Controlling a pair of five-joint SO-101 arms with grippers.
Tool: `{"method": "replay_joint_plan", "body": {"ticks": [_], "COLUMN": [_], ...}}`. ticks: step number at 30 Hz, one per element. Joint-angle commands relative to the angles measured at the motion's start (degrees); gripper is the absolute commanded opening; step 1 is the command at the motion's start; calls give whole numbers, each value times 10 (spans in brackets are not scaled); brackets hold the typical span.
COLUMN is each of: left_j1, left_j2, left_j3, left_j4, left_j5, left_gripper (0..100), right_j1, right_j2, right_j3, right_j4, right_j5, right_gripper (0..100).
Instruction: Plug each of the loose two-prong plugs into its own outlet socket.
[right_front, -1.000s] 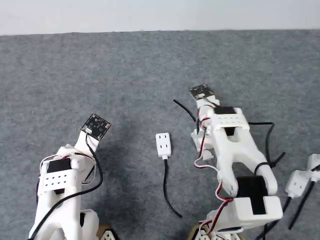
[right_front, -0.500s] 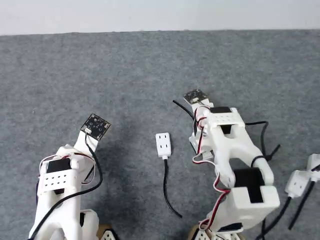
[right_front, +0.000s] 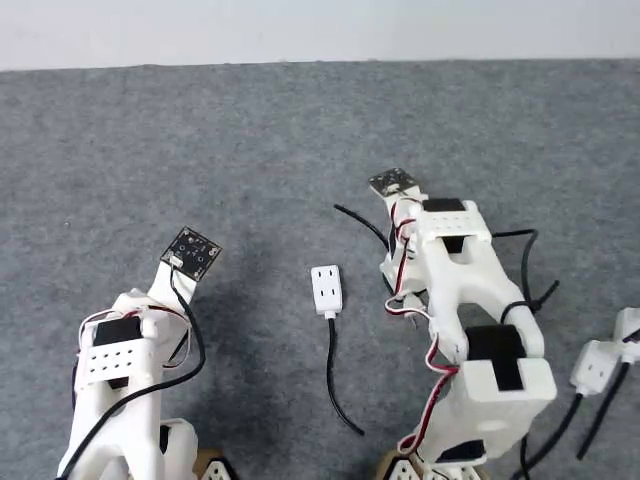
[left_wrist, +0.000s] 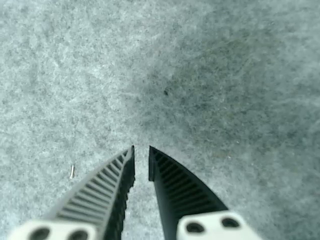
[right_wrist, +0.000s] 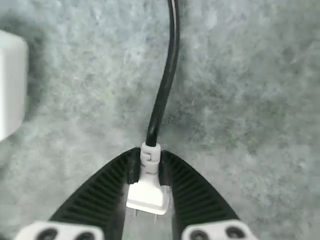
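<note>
The right gripper (right_wrist: 149, 161) is clamped on a small white two-prong plug (right_wrist: 147, 194). The plug's narrow neck is pinched between the black ribbed fingers (right_wrist: 95, 200), and its black cord (right_wrist: 167, 75) trails off over the grey carpet (right_front: 200, 130). The white outlet socket (right_front: 326, 288) lies at the high view's centre, just left of the right arm (right_front: 460, 270), while the left gripper (left_wrist: 141, 151) has its tips nearly together on nothing.

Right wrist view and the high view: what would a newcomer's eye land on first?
The right gripper clamps a white two-prong plug, its black cord trailing off over the grey carpet. In the high view, a white outlet strip lies on it, near the centre.
</note>
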Motion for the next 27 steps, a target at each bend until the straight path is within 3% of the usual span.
{"method": "replay_joint_plan", "body": {"ticks": [1, 3, 9, 12, 18, 27], "left_j1": [0, -1, 2, 4, 38, 110], "left_j2": [-3, 28, 217, 279, 293, 289], "left_j3": [-15, -28, -162, -217, -221, -219], "left_j4": [-22, -30, 34, 80, 88, 78], "left_j5": [36, 65, 55, 8, -1, -14], "left_gripper": [44, 44, 44, 44, 44, 44], "right_j1": [-38, -82, -259, -320, -411, -410], "right_j2": [-133, -215, -392, -395, -395, -395], "right_j3": [-48, -51, -47, -30, 33, 151], "right_j4": [74, 109, 133, 88, -20, -153], "right_j5": [-31, -57, -142, -153, -191, -216], "right_gripper": [8, 8, 8, 8, 8, 8]}}
